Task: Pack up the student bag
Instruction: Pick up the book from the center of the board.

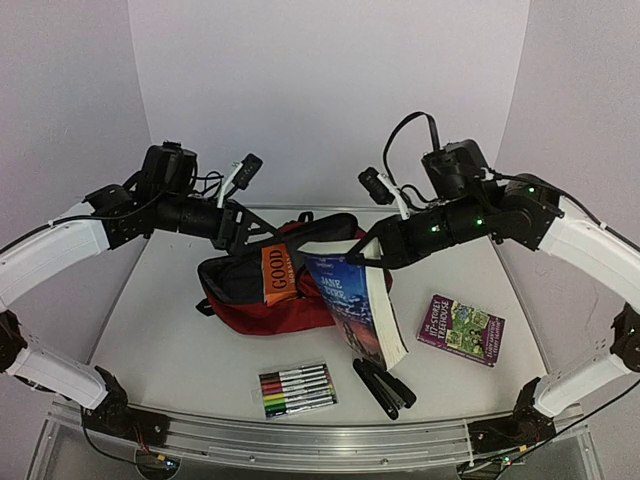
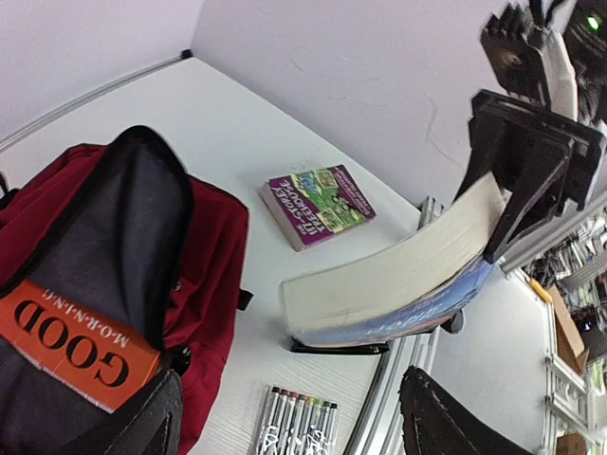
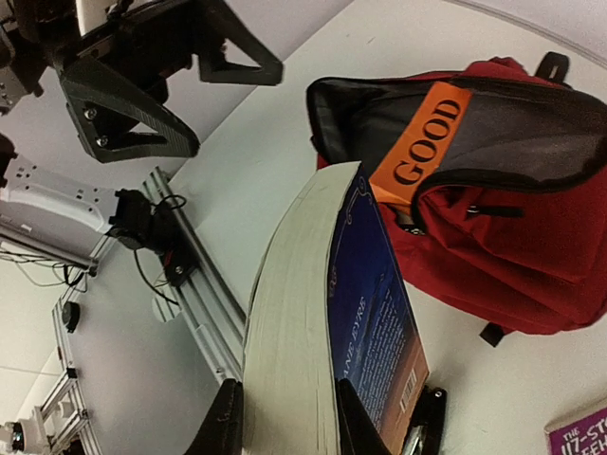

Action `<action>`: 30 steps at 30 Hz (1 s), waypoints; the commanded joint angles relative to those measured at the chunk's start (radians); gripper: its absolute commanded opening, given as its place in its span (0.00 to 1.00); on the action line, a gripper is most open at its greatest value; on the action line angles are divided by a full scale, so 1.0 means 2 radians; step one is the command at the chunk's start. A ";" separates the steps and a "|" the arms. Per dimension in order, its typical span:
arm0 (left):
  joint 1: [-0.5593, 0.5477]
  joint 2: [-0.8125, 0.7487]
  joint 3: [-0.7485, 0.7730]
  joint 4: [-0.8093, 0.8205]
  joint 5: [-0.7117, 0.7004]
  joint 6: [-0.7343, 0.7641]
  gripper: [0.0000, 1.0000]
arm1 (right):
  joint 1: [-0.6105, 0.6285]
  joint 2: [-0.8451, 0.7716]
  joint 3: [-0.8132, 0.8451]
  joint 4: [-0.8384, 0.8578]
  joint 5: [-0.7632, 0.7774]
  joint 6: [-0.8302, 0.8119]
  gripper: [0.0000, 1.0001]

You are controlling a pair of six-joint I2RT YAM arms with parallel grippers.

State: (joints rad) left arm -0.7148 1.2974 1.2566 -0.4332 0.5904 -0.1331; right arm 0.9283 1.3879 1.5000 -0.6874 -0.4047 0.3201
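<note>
And here the right gripper (image 1: 378, 255) is seen clamped on a thick blue paperback (image 1: 355, 305), one finger pressed to the front cover and the other to the back cover, with the book held tilted and hanging down from the jaws. Just past the book's far corner, as seen from that wrist, the student bag (image 3: 512, 256) is found lying on the table (image 1: 170, 330) with its main compartment gaping open. Whether the paperback touches the bag's rim cannot be told. An orange book (image 3: 417, 142) marked GOOD is already lodged in the opening, half sticking out. The left gripper (image 1: 245, 228) is spread wide with nothing between its fingers, and it is poised high above the table. Out to the right gripper's own right, a purple book (image 1: 460, 328) is laid flat, well apart from the bag. Below the held paperback a black object (image 1: 383, 387) is seen on the table, and just beside that, toward the left arm, a pack of markers (image 1: 297, 390) is laid out.
</note>
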 commanded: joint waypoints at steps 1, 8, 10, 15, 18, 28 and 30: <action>-0.044 0.022 0.038 -0.035 0.050 0.091 0.79 | 0.000 0.023 0.043 0.068 -0.116 -0.023 0.00; -0.076 0.025 0.050 -0.068 0.113 0.129 0.84 | -0.006 0.072 0.033 0.071 -0.220 -0.046 0.00; -0.085 0.027 0.055 -0.085 0.124 0.141 0.84 | -0.010 0.089 0.035 0.072 -0.246 -0.050 0.00; -0.094 0.022 0.035 -0.096 0.084 0.171 0.85 | -0.014 0.108 0.047 0.075 -0.304 -0.057 0.00; -0.097 0.021 0.021 -0.094 0.068 0.180 0.85 | -0.015 0.107 0.052 0.077 -0.315 -0.057 0.00; -0.100 0.009 -0.011 -0.075 0.061 0.192 0.86 | -0.037 0.092 0.038 0.111 -0.347 -0.031 0.00; -0.101 0.008 -0.012 -0.075 0.069 0.192 0.85 | -0.043 0.090 0.036 0.117 -0.353 -0.026 0.00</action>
State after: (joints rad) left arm -0.9097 1.3495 1.2308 -0.6025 0.7080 0.2237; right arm 0.8669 1.6421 1.5261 -0.6038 -0.9829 0.2277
